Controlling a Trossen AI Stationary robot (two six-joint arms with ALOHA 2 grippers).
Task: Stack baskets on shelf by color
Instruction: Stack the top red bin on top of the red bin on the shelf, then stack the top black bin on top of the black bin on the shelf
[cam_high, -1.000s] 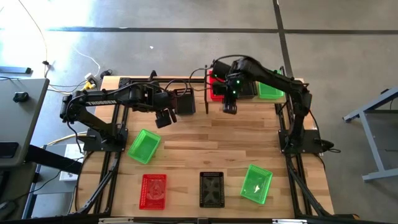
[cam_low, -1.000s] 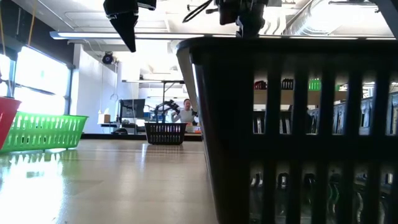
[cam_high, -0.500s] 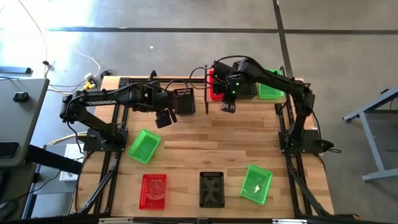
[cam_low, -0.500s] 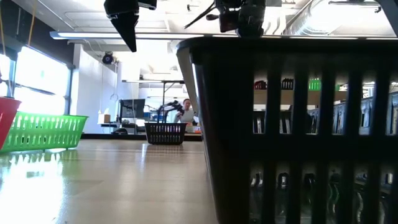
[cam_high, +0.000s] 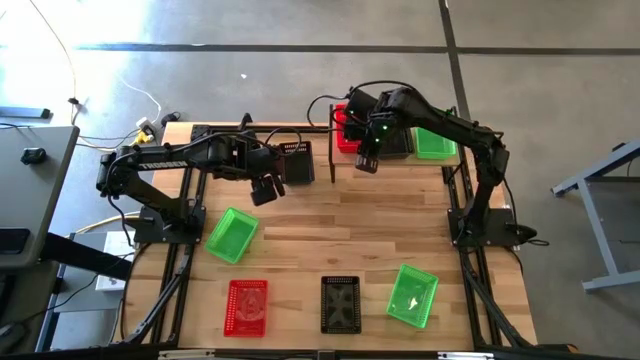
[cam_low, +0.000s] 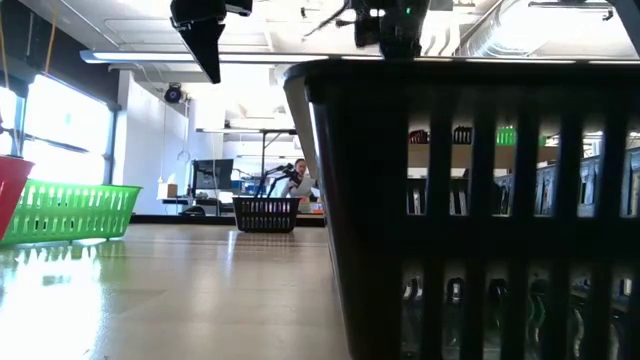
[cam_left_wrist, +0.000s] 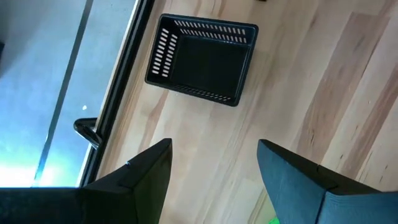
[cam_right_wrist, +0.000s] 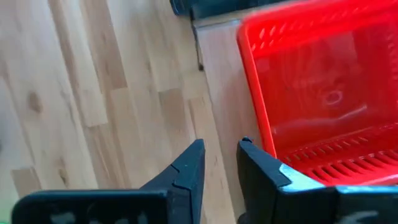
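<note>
My right claw (cam_right_wrist: 217, 163) hangs with fingers narrowly parted, gripping nothing. Just beside it sits a bright red basket (cam_right_wrist: 317, 93) with slotted walls, upright on the shelf (cam_right_wrist: 217, 74), beyond my fingertips.

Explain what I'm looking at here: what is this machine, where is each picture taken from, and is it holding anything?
It is a robot with two dark arms at a wooden table, each ending in a two-finger gripper. One picture looks straight down on the table, one looks level across it, and one comes from each wrist.

The left gripper hangs open above the table near a black basket, holding nothing. The right gripper is at the shelf at the far edge, beside a red basket; its fingers are apart with nothing between them. A green basket also sits at that end.

Nearer lie two green baskets, one red and one black. That black one fills the level view.
</note>
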